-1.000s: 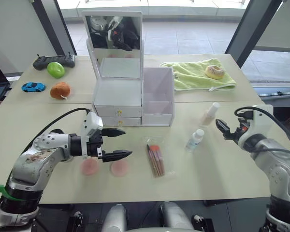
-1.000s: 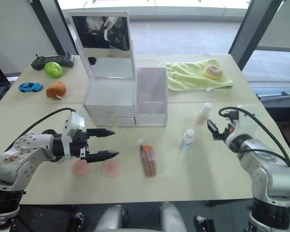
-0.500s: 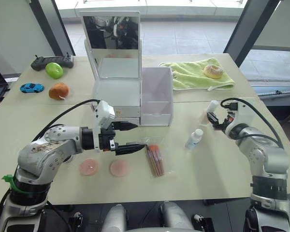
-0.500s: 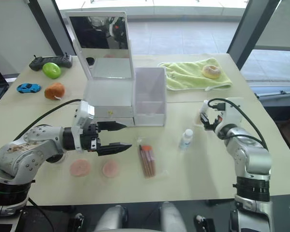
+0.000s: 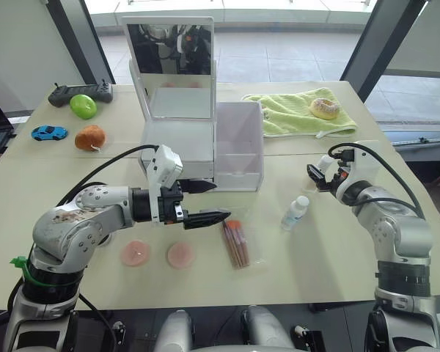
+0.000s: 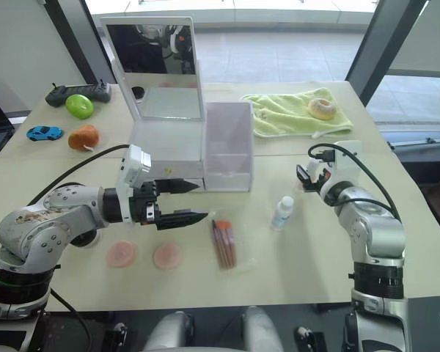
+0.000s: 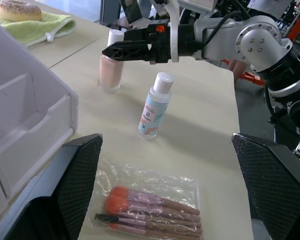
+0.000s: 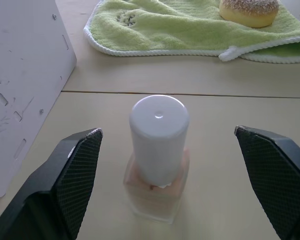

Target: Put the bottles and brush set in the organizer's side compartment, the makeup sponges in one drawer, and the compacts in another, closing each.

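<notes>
The white organizer [image 5: 178,139] stands mid-table with its mirror lid up, its side compartment [image 5: 240,143] open at the top and both drawers [image 5: 177,176] shut. A bagged brush set [image 5: 235,242] lies in front of it. My left gripper [image 5: 218,200] hovers open just left of the brush heads. A peach bottle with a white cap [image 8: 157,155] stands between the fingers of my open right gripper [image 5: 317,174], untouched. A clear bottle with a blue label [image 5: 295,212] stands nearby. Two flat pink discs [image 5: 135,253] [image 5: 181,255] lie at the front; I cannot tell sponges from compacts.
A green towel [image 5: 293,114] with a donut [image 5: 325,108] lies at the back right. At the back left are a green apple [image 5: 84,105], a blue toy car [image 5: 50,132], an orange plush ball [image 5: 91,137] and a black controller [image 5: 79,92].
My left gripper has swung right from above the pink discs to beside the brush set. My right gripper has moved in to the peach bottle, which now stands between its fingers.
</notes>
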`<act>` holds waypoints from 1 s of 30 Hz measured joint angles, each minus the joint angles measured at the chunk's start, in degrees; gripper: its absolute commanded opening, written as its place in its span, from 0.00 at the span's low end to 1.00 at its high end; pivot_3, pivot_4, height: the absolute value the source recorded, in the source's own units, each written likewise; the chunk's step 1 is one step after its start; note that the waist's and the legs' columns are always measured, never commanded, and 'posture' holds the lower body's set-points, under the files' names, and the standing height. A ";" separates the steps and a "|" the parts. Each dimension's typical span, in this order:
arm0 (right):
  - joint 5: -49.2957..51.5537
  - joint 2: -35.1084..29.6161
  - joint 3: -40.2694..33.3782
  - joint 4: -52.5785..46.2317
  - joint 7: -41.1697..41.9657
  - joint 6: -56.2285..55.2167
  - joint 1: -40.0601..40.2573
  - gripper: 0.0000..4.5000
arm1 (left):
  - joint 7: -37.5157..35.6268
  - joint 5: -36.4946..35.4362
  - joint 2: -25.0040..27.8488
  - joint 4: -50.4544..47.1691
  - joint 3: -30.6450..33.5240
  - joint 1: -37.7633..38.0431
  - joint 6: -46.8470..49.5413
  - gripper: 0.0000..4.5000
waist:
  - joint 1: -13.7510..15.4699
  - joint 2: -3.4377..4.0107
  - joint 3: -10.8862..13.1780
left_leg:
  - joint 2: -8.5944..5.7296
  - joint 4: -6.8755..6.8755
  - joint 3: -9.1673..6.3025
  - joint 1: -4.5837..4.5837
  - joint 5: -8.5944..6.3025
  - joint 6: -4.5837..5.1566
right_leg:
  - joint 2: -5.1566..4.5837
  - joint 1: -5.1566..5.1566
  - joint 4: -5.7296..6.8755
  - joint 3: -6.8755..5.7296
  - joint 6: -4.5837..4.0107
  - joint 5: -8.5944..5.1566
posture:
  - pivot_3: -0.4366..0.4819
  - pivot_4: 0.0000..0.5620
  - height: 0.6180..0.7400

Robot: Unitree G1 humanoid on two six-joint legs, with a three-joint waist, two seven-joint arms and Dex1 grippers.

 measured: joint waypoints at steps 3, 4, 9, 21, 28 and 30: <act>-0.01 0.05 0.00 0.00 0.02 0.00 -0.05 0.96 | 0.75 -0.30 0.00 -0.29 0.00 0.00 0.35 1.00 | 0.00 0.00 0.00 | 0.00 0.00 0.00 0.00 0.00 0.00 | 0.00 0.00 0.00 0.00 0.00 0.00 | 0.48 0.27 1.00; 0.00 0.07 0.00 0.00 0.05 0.00 -0.05 0.92 | 0.98 -0.48 0.00 -0.38 0.00 0.00 0.41 1.00 | 0.01 0.00 0.00 | 0.00 0.00 0.00 0.00 0.00 0.00 | 0.00 0.00 0.00 0.00 0.00 0.00 | 0.48 0.27 1.00; 0.01 0.16 0.00 -0.25 0.07 0.00 -0.05 0.57 | 1.53 -1.22 0.00 -0.79 -0.01 0.00 0.54 1.00 | 0.02 0.00 0.00 | 0.00 0.00 0.00 0.00 0.00 0.00 | 0.00 0.00 -0.01 0.00 0.00 0.00 | 0.48 0.27 1.00; 0.32 0.10 -0.01 -3.30 1.37 0.37 -0.06 0.21 | 2.37 -1.47 -0.05 -0.84 -0.26 -0.50 0.59 1.00 | 0.00 0.05 0.05 | 0.00 -0.01 0.00 0.00 0.00 0.00 | 0.00 -0.01 -0.02 0.00 0.01 0.00 | 0.48 0.27 1.00; 2.70 -1.91 -0.06 -8.97 2.13 6.14 -4.64 0.21 | 4.04 -2.37 -0.53 -0.83 0.16 -0.44 1.30 1.00 | -0.11 0.13 0.13 | 0.00 -0.04 -0.01 -0.02 0.00 0.00 | 0.00 -0.05 -0.01 0.01 0.01 0.00 | 0.48 0.27 1.00; 4.52 -2.38 -0.13 -11.85 2.04 9.41 -8.22 0.21 | 4.99 -2.59 -0.52 -0.84 1.20 -0.19 1.52 1.00 | -0.25 0.14 0.14 | 0.02 -0.07 -0.04 -0.01 0.00 0.00 | 0.04 -0.06 -0.01 0.01 0.01 0.00 | 0.48 0.27 1.00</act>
